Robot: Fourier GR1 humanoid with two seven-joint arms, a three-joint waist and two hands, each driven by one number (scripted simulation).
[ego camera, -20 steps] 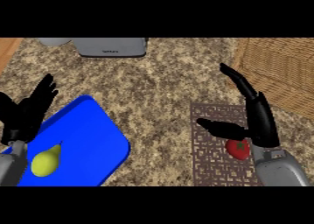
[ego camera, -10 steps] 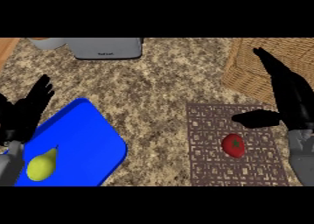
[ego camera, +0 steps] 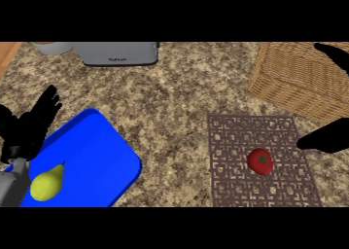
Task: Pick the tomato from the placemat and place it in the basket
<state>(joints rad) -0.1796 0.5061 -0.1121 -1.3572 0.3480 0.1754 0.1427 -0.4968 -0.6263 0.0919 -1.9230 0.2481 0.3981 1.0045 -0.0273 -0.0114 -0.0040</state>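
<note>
A red tomato [ego camera: 260,161] lies on the brown patterned placemat [ego camera: 238,146] at the lower right of the counter. The wicker basket [ego camera: 299,78] stands behind the placemat at the upper right. My right hand [ego camera: 333,137] shows at the right edge, open, its thumb reaching left just above and right of the tomato without touching it; its fingers rise over the basket. My left hand [ego camera: 26,127] rests open at the left edge, fingers up, beside the blue board.
A blue cutting board [ego camera: 91,163] with a yellow pear [ego camera: 46,184] lies at the lower left. A grey toaster [ego camera: 118,52] and a pale container [ego camera: 53,47] stand along the back edge. Speckled granite counter lies between board and placemat.
My right hand has moved rightward and away from the tomato, now mostly off the right edge. The view has barely shifted, leaving the basket and tomato nearly where they were. The left hand has stayed put.
</note>
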